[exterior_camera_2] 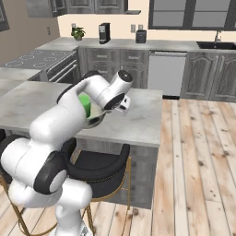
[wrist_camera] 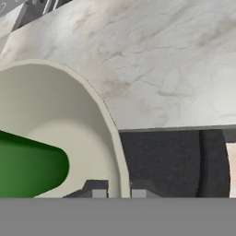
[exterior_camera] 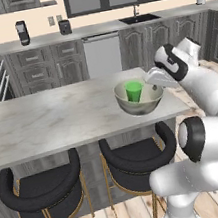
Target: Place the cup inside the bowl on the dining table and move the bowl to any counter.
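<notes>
The tabletop (exterior_camera: 52,118) looks like polished pale grey marble with faint veining. The bowl (exterior_camera: 140,106) is shiny grey metal outside, matt cream inside. The cup (exterior_camera: 134,91) is smooth green plastic. The stools (exterior_camera: 42,191) have dark padded seats on brassy metal legs.

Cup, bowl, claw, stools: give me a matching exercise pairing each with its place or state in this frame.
Things:
1. cup
2. bowl
3. claw
4. stools

Places or states:
A. tucked under the island's near edge
B. shut on the rim, one finger inside and one outside
C. standing inside the bowl
D. resting on the dining table near its right end

Pairs: 1-C, 2-D, 3-B, 4-A
</notes>
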